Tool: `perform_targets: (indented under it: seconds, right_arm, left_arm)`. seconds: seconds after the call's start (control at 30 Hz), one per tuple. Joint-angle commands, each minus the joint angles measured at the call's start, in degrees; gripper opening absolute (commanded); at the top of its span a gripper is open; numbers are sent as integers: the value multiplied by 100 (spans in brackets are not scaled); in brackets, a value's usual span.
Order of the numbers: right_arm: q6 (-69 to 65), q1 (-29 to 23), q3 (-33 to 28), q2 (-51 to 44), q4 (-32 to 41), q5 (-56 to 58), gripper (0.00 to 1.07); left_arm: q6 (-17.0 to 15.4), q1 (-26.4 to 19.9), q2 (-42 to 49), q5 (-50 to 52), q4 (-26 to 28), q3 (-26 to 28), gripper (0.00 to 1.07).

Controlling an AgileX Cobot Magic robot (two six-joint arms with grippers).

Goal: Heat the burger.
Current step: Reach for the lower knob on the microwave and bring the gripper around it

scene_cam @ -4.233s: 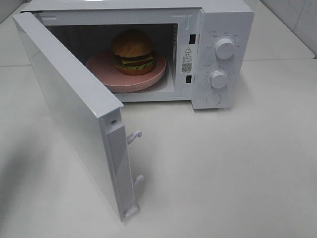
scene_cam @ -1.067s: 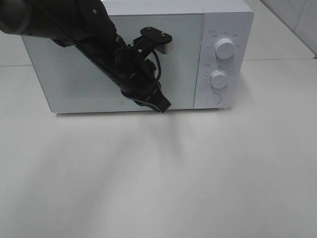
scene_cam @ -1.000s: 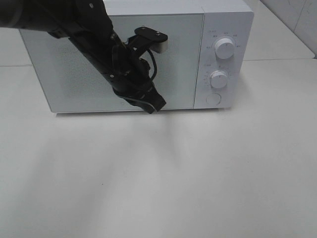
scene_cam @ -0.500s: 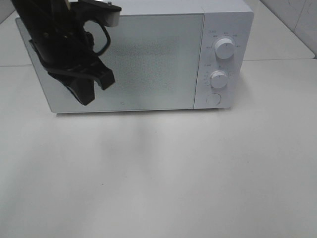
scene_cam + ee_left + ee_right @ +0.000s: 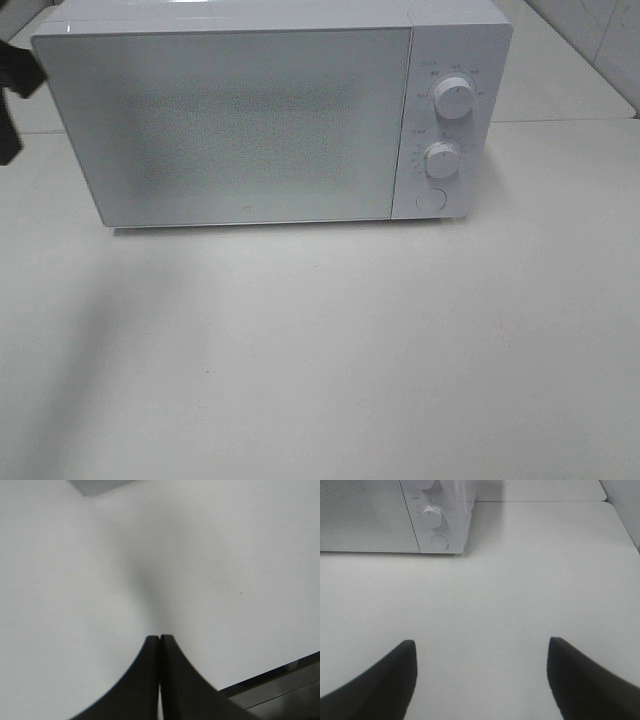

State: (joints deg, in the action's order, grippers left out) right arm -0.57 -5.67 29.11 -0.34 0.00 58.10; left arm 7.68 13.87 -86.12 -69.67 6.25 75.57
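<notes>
Microwave: the white microwave (image 5: 230, 120) is standing on the pale worktop (image 5: 350, 350), its front facing the high camera.
Door: the door (image 5: 240, 130) is sitting fully shut, flush with the control panel, and its speckled grey panel is letting nothing inside show.
Burger: it is not showing in any view; with the door shut, I cannot tell where it is lying.
Controls: the upper knob (image 5: 454, 100) and the lower knob (image 5: 441, 159) are sitting one above the other on the right side of the front, with the round button (image 5: 431, 199) just below them.
Left tool: the left tool (image 5: 160, 639) is hanging over bare worktop with its two dark fingers pressed together, pinching nothing; in the high view only a dark sliver is showing at the left edge, beside the microwave.
Right tool: the right tool (image 5: 481, 645) is hovering over the worktop well apart from the microwave's front right corner, its fingers spread wide and gripping nothing, pointing toward bare worktop.
</notes>
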Motion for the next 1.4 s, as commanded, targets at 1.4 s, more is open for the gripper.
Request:
perform_targets:
  seconds: [1.4]
  right_arm:
    - [0, 17, 40, -74, -46, -166, 71]
  left_arm:
    - [-155, -1071, 8766, 527, 241, -4503, 0]
